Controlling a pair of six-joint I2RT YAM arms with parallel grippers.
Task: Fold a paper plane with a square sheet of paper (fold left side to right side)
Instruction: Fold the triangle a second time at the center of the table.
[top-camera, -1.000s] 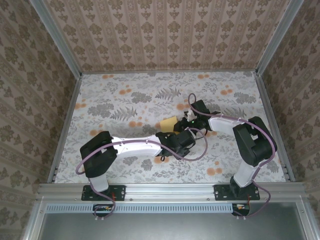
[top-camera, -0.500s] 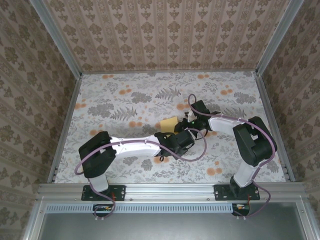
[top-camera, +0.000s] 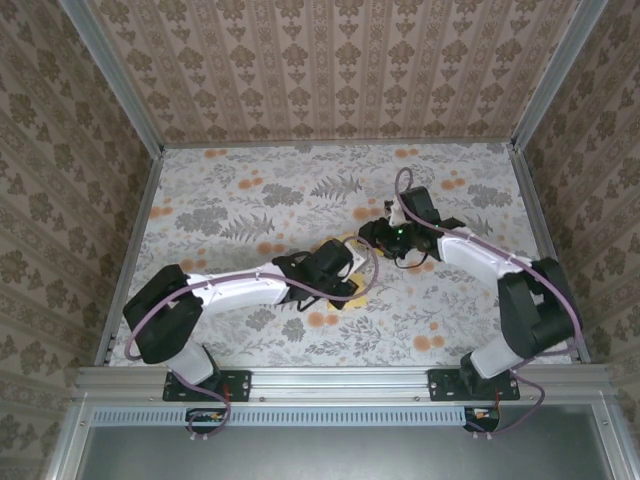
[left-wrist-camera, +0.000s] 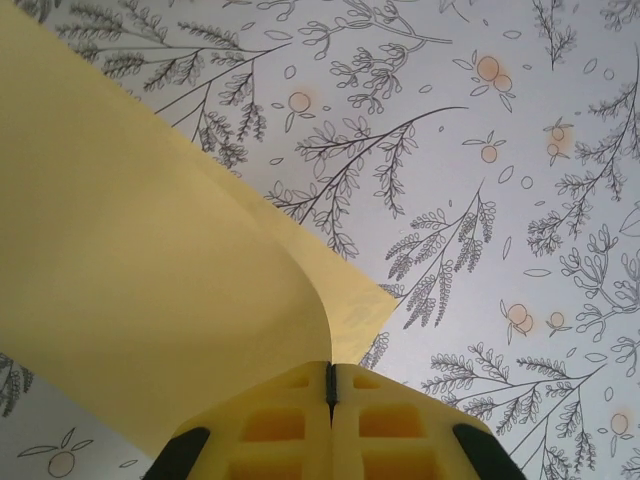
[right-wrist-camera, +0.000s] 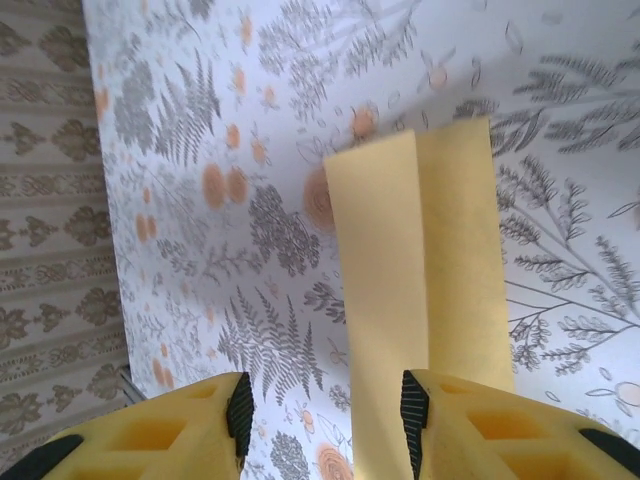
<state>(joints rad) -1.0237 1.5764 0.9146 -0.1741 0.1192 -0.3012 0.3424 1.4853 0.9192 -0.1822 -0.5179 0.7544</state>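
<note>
From above, the square sheet of paper (top-camera: 360, 288) lies near the middle of the flowered tabletop (top-camera: 220, 200), mostly hidden beneath the left end effector (top-camera: 345, 268). The right end effector (top-camera: 372, 232) hangs just beyond it, and too little yellow shows here to tell which way the sheet points. At the left wrist, the left end effector (left-wrist-camera: 330, 400) is clenched on the sheet's edge. The sheet (left-wrist-camera: 130, 280) curls up off the tabletop in a soft bow, with one loose corner pointing right. It looks thin, light and limp, likely to slide or crumple, so I would pinch it only at an edge or corner, as it is pinched here. At the right wrist, the right end effector (right-wrist-camera: 325, 415) stands with its jaws apart and nothing gripped between them. The sheet (right-wrist-camera: 420, 260) appears as a long band running straight away from the fingers, with a crease along its length.
</note>
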